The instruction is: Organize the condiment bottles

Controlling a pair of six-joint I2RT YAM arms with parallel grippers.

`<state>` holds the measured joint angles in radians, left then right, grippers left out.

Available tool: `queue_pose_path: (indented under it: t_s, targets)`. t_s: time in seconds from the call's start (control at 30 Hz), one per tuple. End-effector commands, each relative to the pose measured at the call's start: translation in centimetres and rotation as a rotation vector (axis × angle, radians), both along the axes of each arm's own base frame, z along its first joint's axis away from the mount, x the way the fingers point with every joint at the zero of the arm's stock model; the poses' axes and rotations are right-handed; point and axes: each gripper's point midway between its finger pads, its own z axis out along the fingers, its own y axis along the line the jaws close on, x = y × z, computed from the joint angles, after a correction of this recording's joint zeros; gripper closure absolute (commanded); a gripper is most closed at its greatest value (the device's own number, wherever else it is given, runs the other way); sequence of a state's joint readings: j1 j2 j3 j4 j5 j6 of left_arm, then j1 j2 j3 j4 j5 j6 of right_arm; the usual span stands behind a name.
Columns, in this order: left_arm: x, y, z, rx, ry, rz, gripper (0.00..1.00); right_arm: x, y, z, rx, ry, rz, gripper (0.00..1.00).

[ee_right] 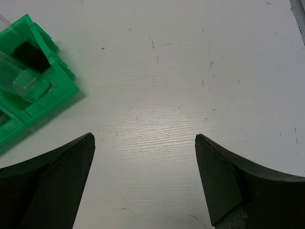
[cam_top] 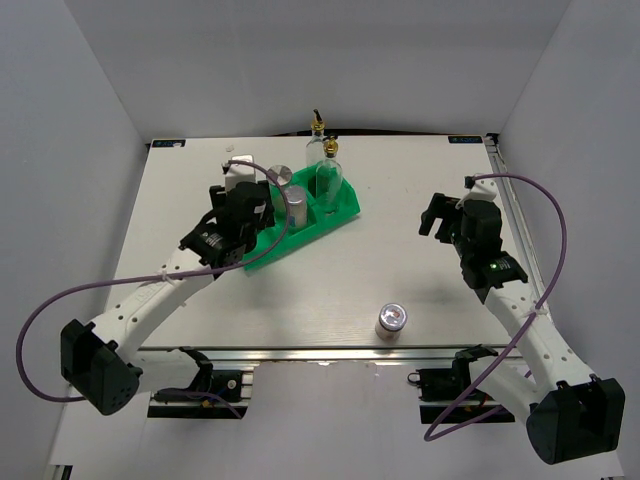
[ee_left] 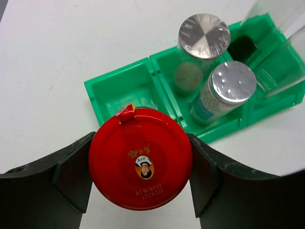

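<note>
My left gripper (ee_left: 140,167) is shut on the red-lidded jar (ee_left: 140,160), holding it by the sides over the near edge of the green tray's (ee_left: 94,91) empty end compartment. In the top view that gripper (cam_top: 240,225) hides the jar. Two silver-lidded shaker jars (ee_left: 204,36) (ee_left: 232,82) stand in the middle compartment. One glass cruet (cam_top: 328,172) stands in the tray's far compartment, and another cruet (cam_top: 318,130) stands there too. A third silver-lidded jar (cam_top: 392,320) stands alone near the front edge. My right gripper (ee_right: 144,138) is open over bare table.
The green tray (cam_top: 300,235) lies diagonally at the table's left centre. Its corner with a cruet's base (ee_right: 28,81) shows at the left of the right wrist view. White walls enclose the table on three sides. Purple cables loop beside both arms.
</note>
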<state>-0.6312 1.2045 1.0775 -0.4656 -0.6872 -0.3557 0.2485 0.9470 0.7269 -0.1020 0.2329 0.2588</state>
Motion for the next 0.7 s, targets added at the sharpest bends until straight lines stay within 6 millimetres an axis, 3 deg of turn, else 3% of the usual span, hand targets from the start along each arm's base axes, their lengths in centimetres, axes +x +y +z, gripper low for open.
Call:
queue_pose_path:
  t_s: [0.0,0.4,0.67]
  targets:
    - [2.5,-0.4,6.3,-0.119,-0.181,-0.001,1.00,0.4,-0.2,0.9,0.007,-0.039,-0.014,0.11]
    - [8.0,2.5,3.7,-0.145,-0.134,0.020,1.00,0.6,-0.6,0.5,-0.006,-0.027,-0.024,0.11]
    - [10.7,3.2,0.3,-0.170,-0.069,0.012,1.00,0.6,-0.8,0.3,-0.014,-0.021,-0.037,0.11]
